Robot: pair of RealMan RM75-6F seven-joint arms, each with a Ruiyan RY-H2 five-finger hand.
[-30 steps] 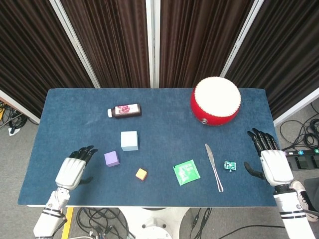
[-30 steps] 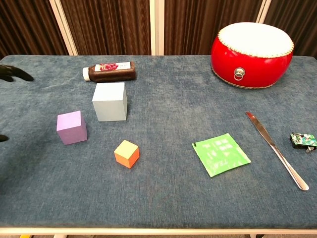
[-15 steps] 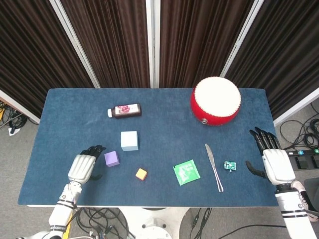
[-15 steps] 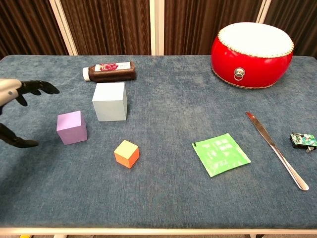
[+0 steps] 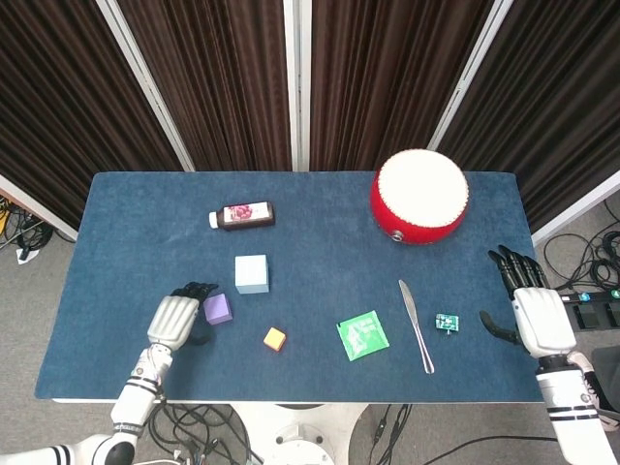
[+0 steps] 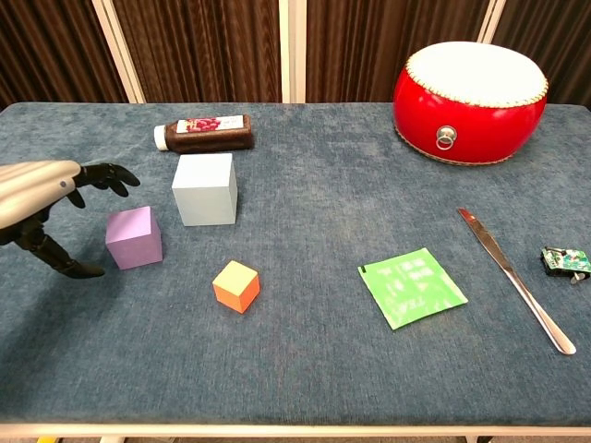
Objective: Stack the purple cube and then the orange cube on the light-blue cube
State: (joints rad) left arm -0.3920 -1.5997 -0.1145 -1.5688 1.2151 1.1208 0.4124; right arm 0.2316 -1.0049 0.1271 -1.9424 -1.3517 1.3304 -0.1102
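The purple cube [image 5: 217,309] [image 6: 134,237] sits on the blue cloth, front left of the light-blue cube [image 5: 252,273] [image 6: 204,188]. The small orange cube [image 5: 275,339] [image 6: 236,285] lies nearer the front edge. My left hand [image 5: 174,317] [image 6: 46,198] is open just left of the purple cube, fingers spread over its far side and thumb low at its near side, with a small gap all round. My right hand [image 5: 528,308] is open at the table's right edge, holding nothing; the chest view does not show it.
A red drum [image 5: 419,197] [image 6: 471,77] stands at the back right. A dark bottle [image 5: 242,215] [image 6: 203,133] lies behind the light-blue cube. A green packet [image 5: 363,335] [image 6: 412,287], a knife [image 5: 417,325] [image 6: 513,278] and a small green circuit board [image 5: 447,322] [image 6: 565,260] lie to the right.
My left hand has moved right across the cloth to the purple cube's side. My right hand has drifted slightly right toward the table edge. The cubes have not moved.
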